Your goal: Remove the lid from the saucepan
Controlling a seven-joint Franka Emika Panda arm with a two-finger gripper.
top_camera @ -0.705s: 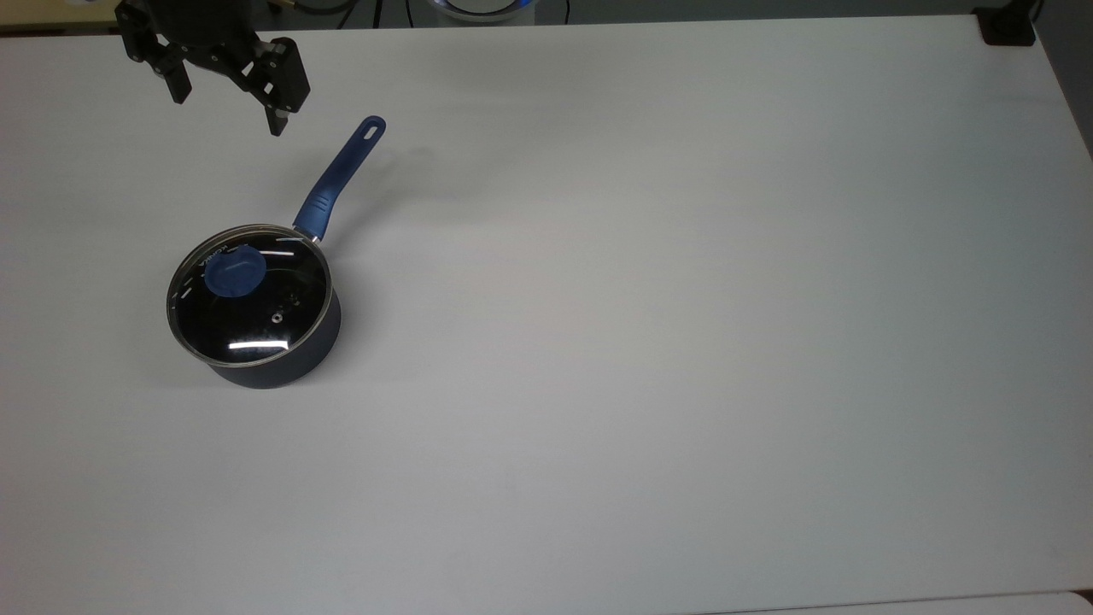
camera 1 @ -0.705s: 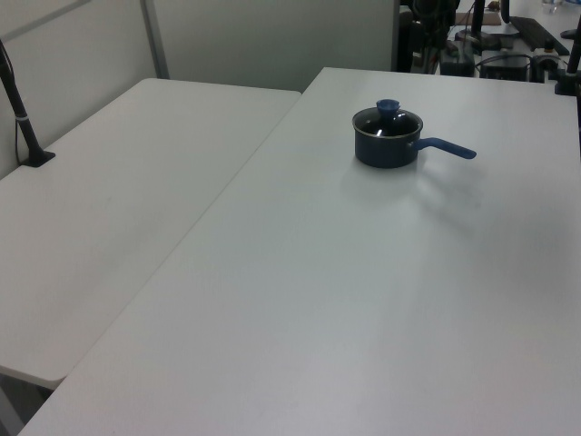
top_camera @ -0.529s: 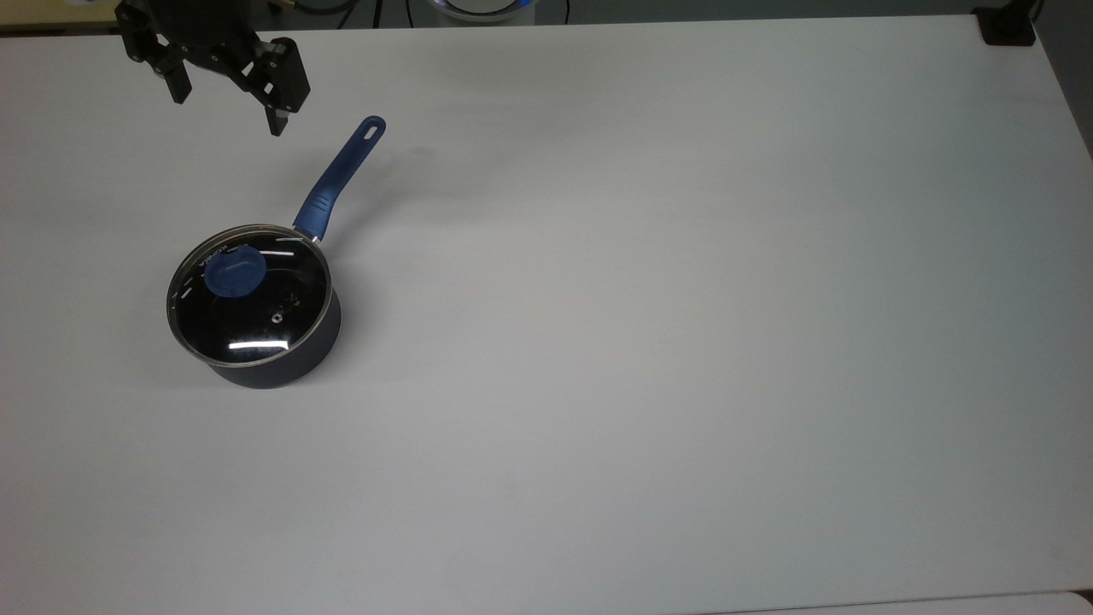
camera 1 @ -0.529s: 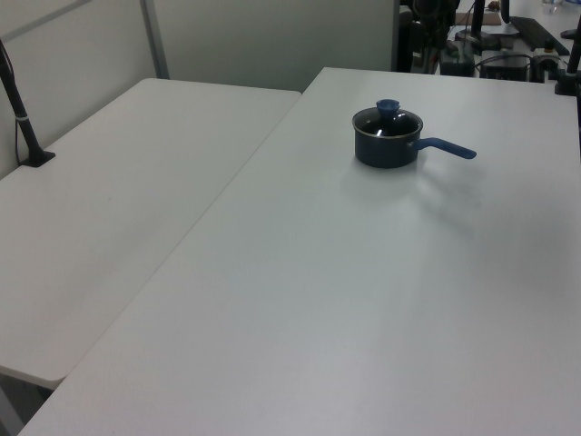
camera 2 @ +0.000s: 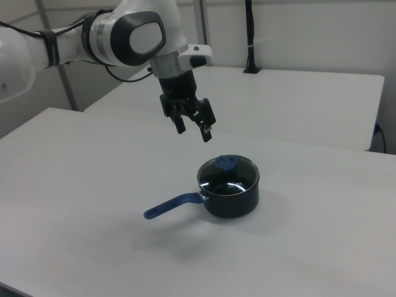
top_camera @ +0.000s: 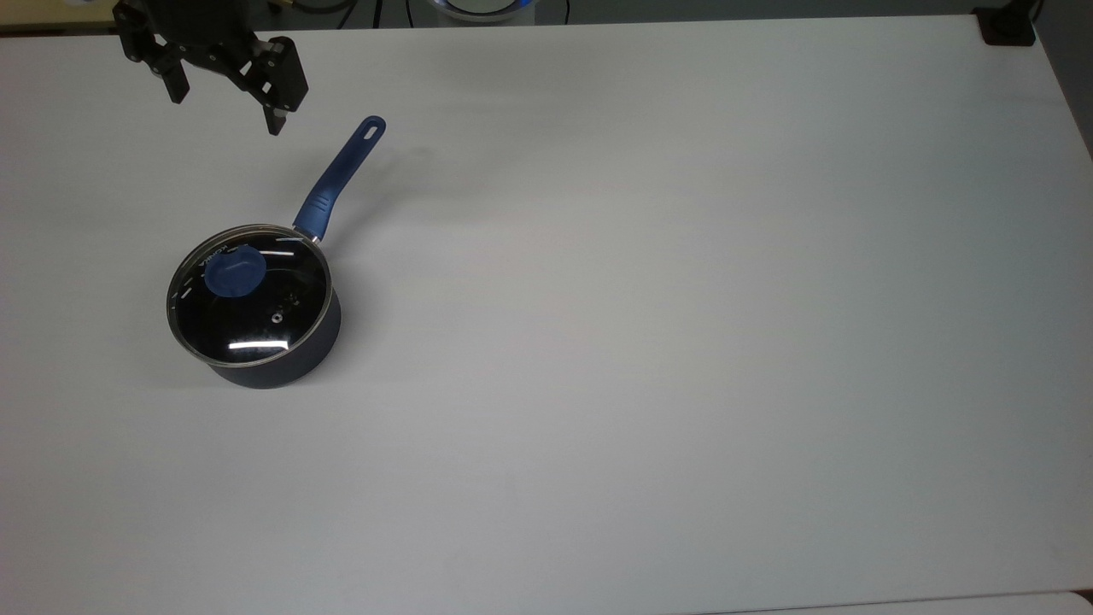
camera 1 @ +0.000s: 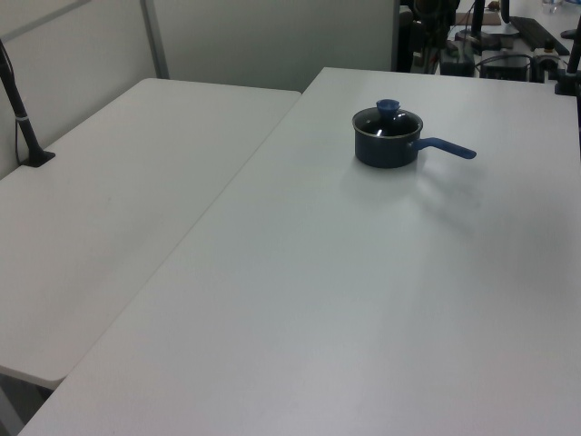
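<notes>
The black two-finger gripper (top_camera: 229, 109) of the white robot arm (camera 2: 93, 38) is seen with its jaws spread wide apart; nothing is held between them and nothing is touched. In the right view the gripper (camera 2: 193, 130) is held in the air, above the desk and up and to the right view's left of the pot.

The small dark navy round saucepan (top_camera: 282, 363) is set on the white desk (top_camera: 683, 299), near the top view's left edge. The round clear glass lid with a thin metal rim (top_camera: 265, 312) is seated on the saucepan, and its blue knob (top_camera: 234, 272) is seen on top. The long blue handle with a slot at its end (top_camera: 341, 175) is pointed toward the top view's upper right, its tip near the gripper but apart from it.

In the top view the upper part of the gripper is cut off by the frame's top edge. In the left view the saucepan (camera 1: 386, 153) and the lid (camera 1: 388, 122) are seen far off, and the lid's small vent cannot be made out there.

A broad open stretch of desk lies to the top view's right of the saucepan. A second white table (camera 1: 109, 209) is seen beside the desk in the left view.
</notes>
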